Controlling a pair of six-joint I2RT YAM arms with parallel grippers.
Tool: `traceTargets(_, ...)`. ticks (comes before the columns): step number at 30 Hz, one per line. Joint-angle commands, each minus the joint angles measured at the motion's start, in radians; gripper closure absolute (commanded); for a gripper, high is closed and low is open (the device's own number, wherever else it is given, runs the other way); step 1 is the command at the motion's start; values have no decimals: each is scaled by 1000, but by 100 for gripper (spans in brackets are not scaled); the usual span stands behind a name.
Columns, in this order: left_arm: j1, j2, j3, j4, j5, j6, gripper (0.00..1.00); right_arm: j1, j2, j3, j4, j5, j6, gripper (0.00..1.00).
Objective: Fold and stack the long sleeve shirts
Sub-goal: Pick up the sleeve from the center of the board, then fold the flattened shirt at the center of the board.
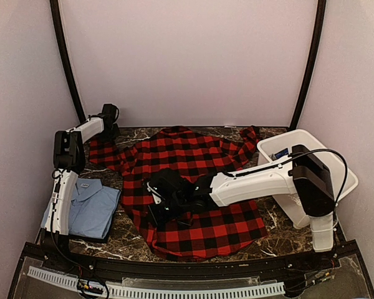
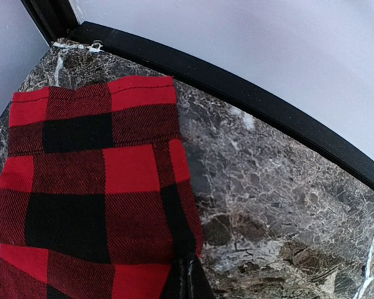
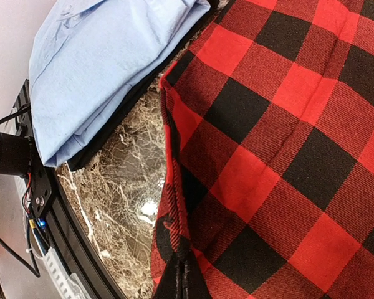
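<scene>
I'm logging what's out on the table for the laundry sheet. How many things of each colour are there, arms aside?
red-and-black checked shirt: 1
light blue shirt: 1
dark cloth under the light blue shirt: 1
white bin: 1
Total: 4, not counting a small blue thing in the bin, which is too unclear to name.

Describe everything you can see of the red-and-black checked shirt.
The checked shirt is a large red-and-black flannel, spread rumpled across the marble table. One sleeve reaches the far left corner, where the left gripper is shut on its edge near the cuff; the other ends by the white bin. The right gripper is shut on a side hem, its arm crossing over the body. A folded light blue shirt lies beside it.
</scene>
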Motion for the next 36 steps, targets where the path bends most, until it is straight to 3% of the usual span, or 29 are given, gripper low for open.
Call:
traceTargets(1,-2,-111,-22,0,3,20,100,-3,-68,-23,46,20,10,100)
traceTargets(12,-12,-270,-81,95,108,30,100,-3,-124,-91,78,44,38,100)
traceTargets(20,-51,-385,-135,173,199,27,100,0,-201,-213,123,101,144,100)
traceTargets(36,-263,-433,-202,485,424,-50,100,53,-298,-366,-30,301,258,100)
